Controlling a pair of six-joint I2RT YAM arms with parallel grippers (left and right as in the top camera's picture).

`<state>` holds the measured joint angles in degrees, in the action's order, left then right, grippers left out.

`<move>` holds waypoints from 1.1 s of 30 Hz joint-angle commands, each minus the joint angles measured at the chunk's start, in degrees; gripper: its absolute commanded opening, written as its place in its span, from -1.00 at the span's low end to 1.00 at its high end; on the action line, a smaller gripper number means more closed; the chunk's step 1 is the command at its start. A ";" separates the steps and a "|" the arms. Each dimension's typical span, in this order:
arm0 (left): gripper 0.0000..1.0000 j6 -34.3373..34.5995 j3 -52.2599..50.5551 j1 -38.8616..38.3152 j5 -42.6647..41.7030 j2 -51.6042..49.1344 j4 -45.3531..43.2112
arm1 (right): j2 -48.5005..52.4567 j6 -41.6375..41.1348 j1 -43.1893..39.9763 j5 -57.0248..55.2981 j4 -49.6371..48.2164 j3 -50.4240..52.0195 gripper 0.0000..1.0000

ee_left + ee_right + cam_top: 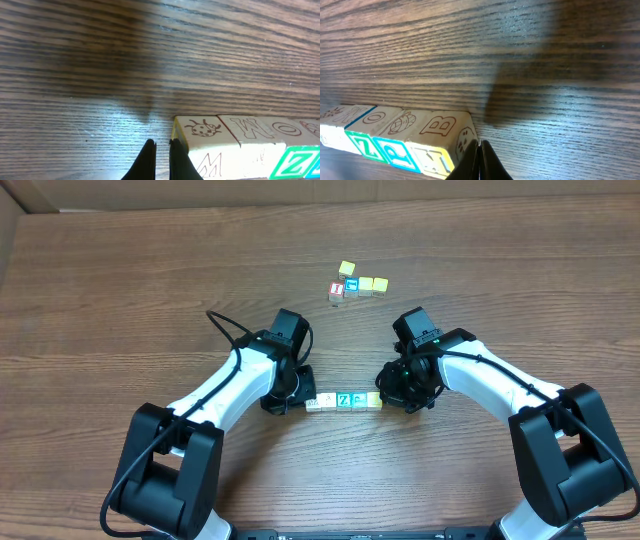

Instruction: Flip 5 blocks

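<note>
surface: wood-grain table (120,270)
blocks (344,399): one touching row between the grippers
left gripper (161,157): closed, empty, at row's end
right gripper (480,160): closed, empty, at opposite end

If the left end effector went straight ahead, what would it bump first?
Probably the brown wooden table: the left end effector aims at bare wood, with the pale wooden ladybug block just beside it.
</note>
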<state>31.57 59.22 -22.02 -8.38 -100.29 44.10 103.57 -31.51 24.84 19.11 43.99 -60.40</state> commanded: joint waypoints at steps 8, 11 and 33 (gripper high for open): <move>-0.92 0.59 -0.35 -0.63 -0.42 0.20 -0.20 | 0.04 -0.26 0.35 1.77 -0.15 0.39 -0.92; -0.92 0.57 -0.35 -0.63 -0.42 0.20 -0.17 | 0.04 -0.28 0.35 1.79 -0.15 0.39 -0.92; -0.91 -0.55 -0.35 -0.66 3.48 0.20 0.92 | 0.04 -4.79 3.72 -0.17 -1.51 0.39 -0.92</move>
<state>31.46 59.22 -22.15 -5.41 -100.29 45.01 103.57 -35.44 27.83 18.26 43.07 -60.36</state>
